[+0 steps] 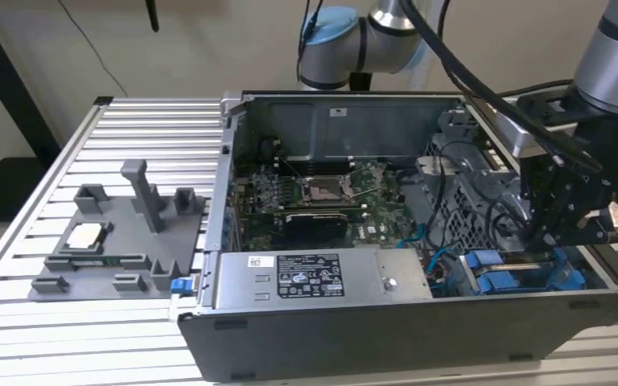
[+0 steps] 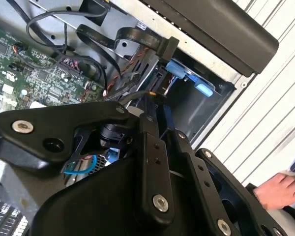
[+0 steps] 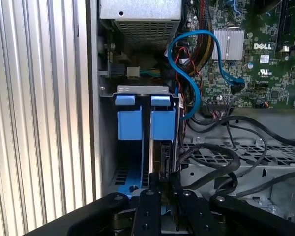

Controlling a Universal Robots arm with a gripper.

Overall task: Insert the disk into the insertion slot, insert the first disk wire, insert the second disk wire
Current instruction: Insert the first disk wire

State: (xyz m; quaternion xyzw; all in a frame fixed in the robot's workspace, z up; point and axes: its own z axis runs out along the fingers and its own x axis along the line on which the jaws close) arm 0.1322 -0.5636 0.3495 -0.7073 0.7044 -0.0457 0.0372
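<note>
The disk (image 3: 163,147) stands edge-on in the insertion slot (image 3: 137,89) of the drive cage, its blue carrier (image 3: 162,123) clipped around it. In the exterior view the blue carrier (image 1: 508,277) sits low in the case's corner at the exterior view's right. My gripper (image 1: 554,241) hangs directly over that bay. In both wrist views its fingers stand close together at the disk's end, shut on the connector of a black disk wire (image 3: 206,150) that loops away over the cage. My gripper (image 3: 166,189) (image 2: 156,101) hides the connector itself.
A second blue carrier (image 3: 125,123) stands beside the disk. A blue cable (image 3: 187,69) arcs over the green motherboard (image 1: 320,197). The grey power-supply box (image 1: 309,277) lies along the case front. A grey fixture (image 1: 126,241) is on the slatted table. A hand (image 2: 280,189) rests outside the case.
</note>
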